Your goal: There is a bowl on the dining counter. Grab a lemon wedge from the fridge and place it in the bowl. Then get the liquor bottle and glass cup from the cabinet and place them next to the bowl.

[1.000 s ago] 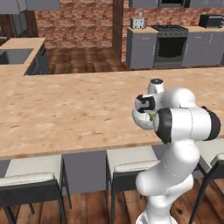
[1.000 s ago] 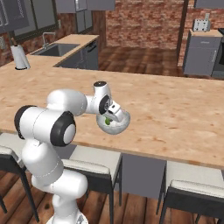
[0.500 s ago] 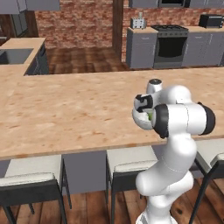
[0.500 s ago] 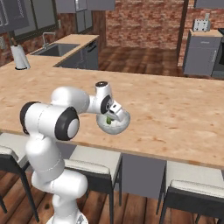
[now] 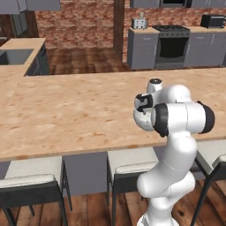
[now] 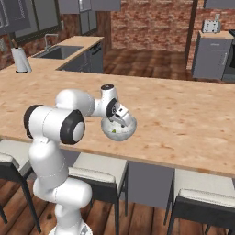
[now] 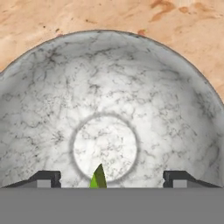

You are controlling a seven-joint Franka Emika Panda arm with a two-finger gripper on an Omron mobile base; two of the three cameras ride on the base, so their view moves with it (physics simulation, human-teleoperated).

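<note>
While the tool (image 7: 106, 178) hung open and empty over the bowl (image 7: 175, 109), the wedge (image 7: 98, 177) at 6 o'clock looked light, soft, slippery, best pinched across its flat sides.

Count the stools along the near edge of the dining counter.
3 in the left base view: one at the left, one in the middle, one at the right, partly behind the arm. More may lie beyond the frame.

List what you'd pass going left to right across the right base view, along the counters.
Paper towel roll → sink → gripper over the bowl on the dining counter → toaster on the far grey cabinet.
</note>
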